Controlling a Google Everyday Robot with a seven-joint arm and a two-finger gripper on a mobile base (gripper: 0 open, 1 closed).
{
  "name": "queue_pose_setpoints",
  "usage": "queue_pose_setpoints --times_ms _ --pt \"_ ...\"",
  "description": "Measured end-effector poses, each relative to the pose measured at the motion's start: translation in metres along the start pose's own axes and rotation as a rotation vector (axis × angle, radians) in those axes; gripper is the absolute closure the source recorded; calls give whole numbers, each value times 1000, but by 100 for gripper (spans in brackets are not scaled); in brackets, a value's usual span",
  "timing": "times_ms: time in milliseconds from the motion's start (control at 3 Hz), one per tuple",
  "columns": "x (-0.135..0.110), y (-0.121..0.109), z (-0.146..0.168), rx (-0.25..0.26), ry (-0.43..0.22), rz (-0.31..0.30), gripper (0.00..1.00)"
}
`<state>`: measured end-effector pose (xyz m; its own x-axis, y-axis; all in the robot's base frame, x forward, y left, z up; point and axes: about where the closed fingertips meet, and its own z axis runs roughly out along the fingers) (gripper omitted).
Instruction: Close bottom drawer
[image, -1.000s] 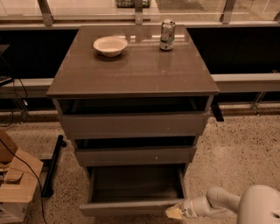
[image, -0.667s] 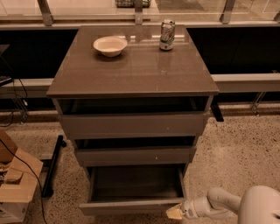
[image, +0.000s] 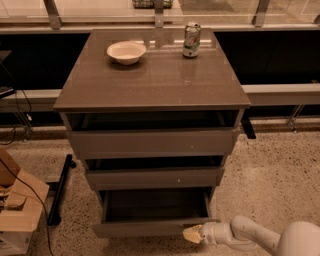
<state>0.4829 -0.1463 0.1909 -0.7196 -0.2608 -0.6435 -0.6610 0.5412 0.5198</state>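
The bottom drawer (image: 150, 228) of the grey-brown cabinet is pulled far out, its dark box interior open to view and its plain flat front low in the picture. The middle drawer (image: 155, 177) with a small white dot and the wide top drawer (image: 150, 142) stand slightly out too. My gripper (image: 192, 234) is at the end of a white arm coming in from the lower right. Its yellowish tip sits at the right end of the bottom drawer's front, touching or nearly touching it.
A white bowl (image: 126, 51) and a drink can (image: 191, 40) stand on the cabinet top (image: 150, 80). A cardboard box (image: 17, 210) lies on the floor at the left, with a black bar (image: 60, 187) and cables beside the cabinet. Speckled floor lies to the right.
The gripper stays at the right end of the bottom drawer's front. The drawer front looks to have moved in only slightly, if at all.
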Motion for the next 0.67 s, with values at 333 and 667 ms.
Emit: queue_pose_setpoints --times_ms 333,667 --pt "0 0 0 0 0 0 74" --pt "-28 -17 13 23 -52 -41 51"
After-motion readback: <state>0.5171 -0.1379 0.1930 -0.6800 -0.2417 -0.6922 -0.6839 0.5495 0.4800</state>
